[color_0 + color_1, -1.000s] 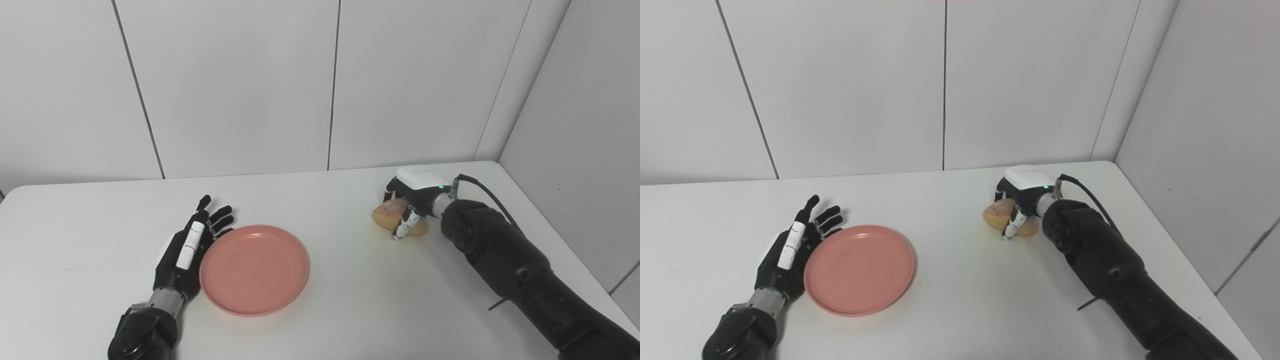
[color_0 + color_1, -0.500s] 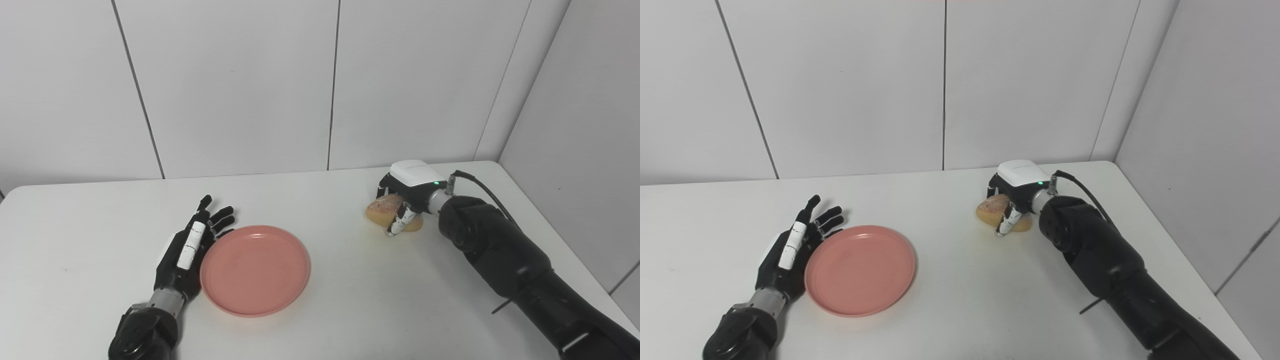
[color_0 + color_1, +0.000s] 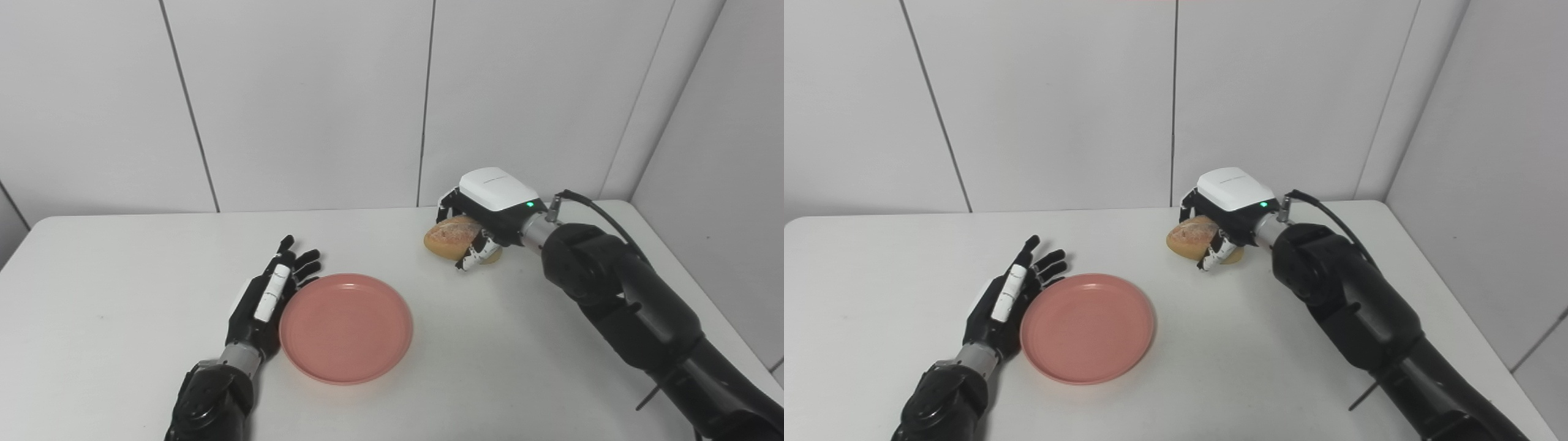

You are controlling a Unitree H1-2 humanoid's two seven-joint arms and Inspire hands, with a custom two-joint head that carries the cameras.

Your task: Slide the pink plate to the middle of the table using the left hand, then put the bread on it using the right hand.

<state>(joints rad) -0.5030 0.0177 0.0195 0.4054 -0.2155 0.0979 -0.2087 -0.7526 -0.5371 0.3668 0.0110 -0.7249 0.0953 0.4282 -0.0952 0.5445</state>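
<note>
In the left eye view, the smooth round pink plate [image 3: 346, 327] lies mid-desk [image 3: 92, 294], the left hand [image 3: 266, 303] flat beside it with fingers spread, empty. In the right eye view, the right hand [image 3: 1222, 223] grips the crusty oval bread [image 3: 1189, 236], now lifted higher and nearer the plate than a second ago.

Pink plate and bread on the white table

The round pink plate [image 3: 346, 327] lies flat and empty near the table's middle. The golden, oval bread [image 3: 450, 236] is tilted, up off the table, to the plate's far right.
</note>
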